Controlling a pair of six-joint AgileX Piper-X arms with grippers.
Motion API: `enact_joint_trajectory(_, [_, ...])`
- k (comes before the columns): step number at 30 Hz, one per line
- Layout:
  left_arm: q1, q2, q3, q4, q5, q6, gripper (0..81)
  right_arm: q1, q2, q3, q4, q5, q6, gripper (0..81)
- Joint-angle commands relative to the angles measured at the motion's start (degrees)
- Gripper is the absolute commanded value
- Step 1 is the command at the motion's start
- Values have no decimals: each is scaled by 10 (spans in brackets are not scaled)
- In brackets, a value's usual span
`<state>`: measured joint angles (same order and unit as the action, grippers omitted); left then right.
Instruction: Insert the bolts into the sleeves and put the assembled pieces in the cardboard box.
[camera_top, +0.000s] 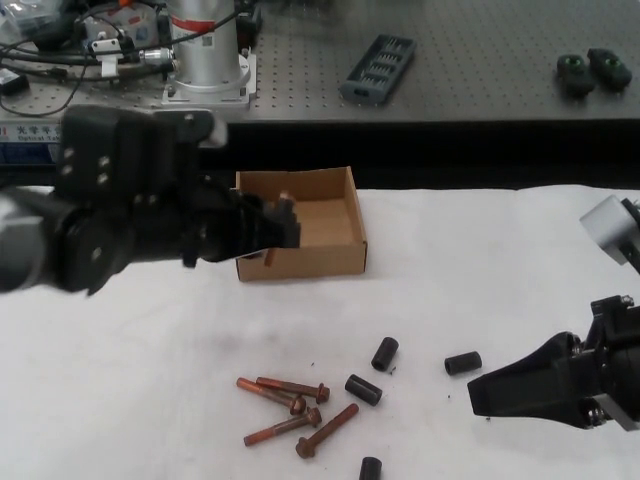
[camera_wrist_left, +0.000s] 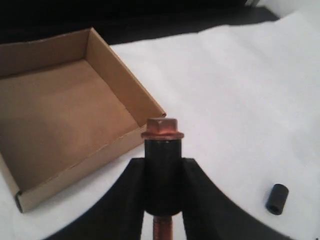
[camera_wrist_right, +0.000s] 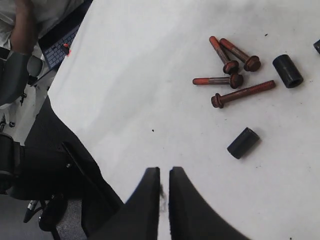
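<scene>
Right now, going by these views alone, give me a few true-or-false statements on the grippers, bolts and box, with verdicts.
1. The left gripper holds a sleeve with a bolt through it. True.
2. An assembled piece lies in the box. False: none shows on the box floor; the one assembled piece is in the left gripper.
3. Four loose bolts lie on the cloth. True.
4. The right gripper holds a sleeve. False: it is shut on nothing, over the cloth.
</scene>
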<state>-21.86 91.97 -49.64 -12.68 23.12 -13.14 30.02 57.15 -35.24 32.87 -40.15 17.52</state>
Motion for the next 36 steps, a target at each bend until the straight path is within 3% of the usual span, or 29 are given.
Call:
enact_joint_trajectory(1, [4,87,-122,135,17,96,104,-2,0,-5,2,-2,-9,64])
enact_joint_trajectory(17, [48,195,-293,261,-9,154,104,-2,-31,-3,20,-7,-7,64])
enact_joint_trajectory(36, [47,217,-303,234,7,150,104,2,-51,-3,20,-3,-4,64])
